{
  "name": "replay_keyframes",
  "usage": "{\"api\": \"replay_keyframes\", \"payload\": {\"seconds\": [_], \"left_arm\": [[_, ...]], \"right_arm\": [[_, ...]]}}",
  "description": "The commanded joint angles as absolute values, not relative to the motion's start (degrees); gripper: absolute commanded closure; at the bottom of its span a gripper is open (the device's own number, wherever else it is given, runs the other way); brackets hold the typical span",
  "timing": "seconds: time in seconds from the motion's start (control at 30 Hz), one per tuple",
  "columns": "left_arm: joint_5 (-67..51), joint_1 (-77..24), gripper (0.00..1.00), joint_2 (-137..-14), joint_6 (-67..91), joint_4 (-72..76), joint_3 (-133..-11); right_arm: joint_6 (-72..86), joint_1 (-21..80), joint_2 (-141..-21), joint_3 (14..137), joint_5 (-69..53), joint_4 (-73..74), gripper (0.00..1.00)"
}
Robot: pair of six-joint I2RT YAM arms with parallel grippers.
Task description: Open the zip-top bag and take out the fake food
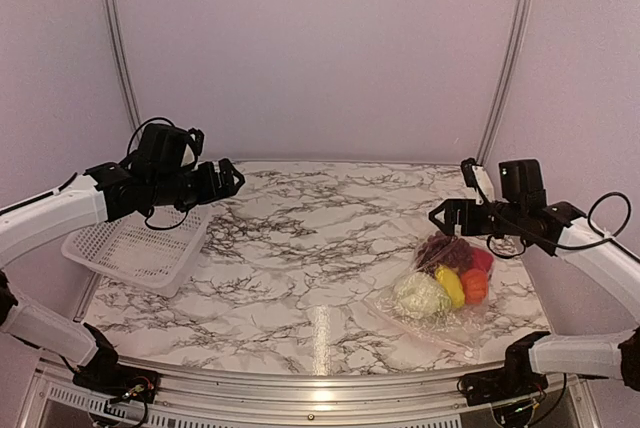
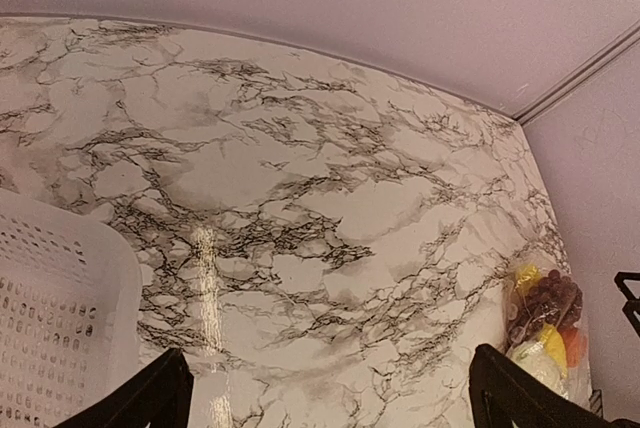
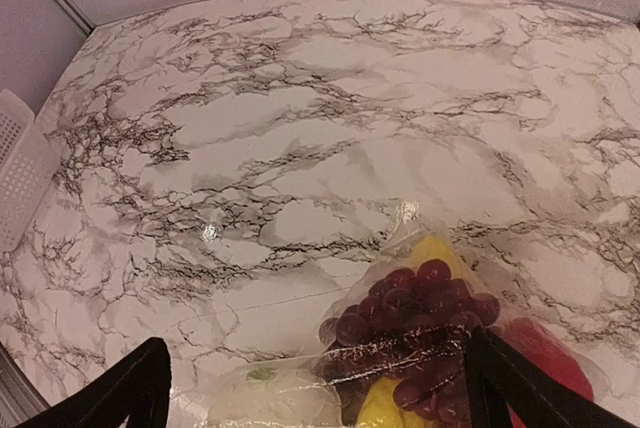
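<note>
Progress is nil as far as I can see: every step of the job is left to do. At the far left of the desk [image 1: 320, 238] sits a white mesh basket [image 1: 130, 248], and nothing lies in it. The left hand [image 1: 228, 180] hangs above the basket's inner edge, jaws spread wide and gripping nothing.

Over on the right lies the zip-top bag [image 1: 432, 320], flat on the desk near the front edge, with all the fake food [image 1: 445, 283] inside: a white cauliflower [image 1: 420, 294], a yellow piece [image 1: 450, 287], an orange piece [image 1: 474, 286], a red piece [image 1: 483, 260] and a bunch of purple grapes [image 1: 445, 251]. I can't tell whether the zip strip is sealed. The right hand [image 1: 440, 216] hovers just above the grape end, jaws wide, touching nothing. Opening the bag and lifting out each piece both remain.
</note>
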State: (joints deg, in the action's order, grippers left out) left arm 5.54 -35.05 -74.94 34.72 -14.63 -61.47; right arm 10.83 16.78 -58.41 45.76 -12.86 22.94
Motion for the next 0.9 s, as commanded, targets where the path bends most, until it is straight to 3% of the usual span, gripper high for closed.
{"api": "replay_keyframes", "payload": {"seconds": [0.0,0.23,0.57,0.87], "left_arm": [[4.0,-35.3,0.01,-74.6,34.9,-11.9,-60.5],[3.7,-35.6,0.01,-77.0,36.3,-12.0,-60.4],[4.9,-35.9,0.01,-78.2,36.0,-11.9,-61.2],[5.9,-35.9,0.01,-79.4,35.7,-13.0,-61.7]], "right_arm": [[17.4,17.2,-54.5,44.8,-6.8,32.7,0.01],[23.4,17.4,-55.2,47.0,-5.4,42.2,0.01],[32.1,17.1,-57.0,40.4,1.9,38.7,0.01],[29.6,17.5,-71.3,39.6,-13.1,22.9,0.05]]}}
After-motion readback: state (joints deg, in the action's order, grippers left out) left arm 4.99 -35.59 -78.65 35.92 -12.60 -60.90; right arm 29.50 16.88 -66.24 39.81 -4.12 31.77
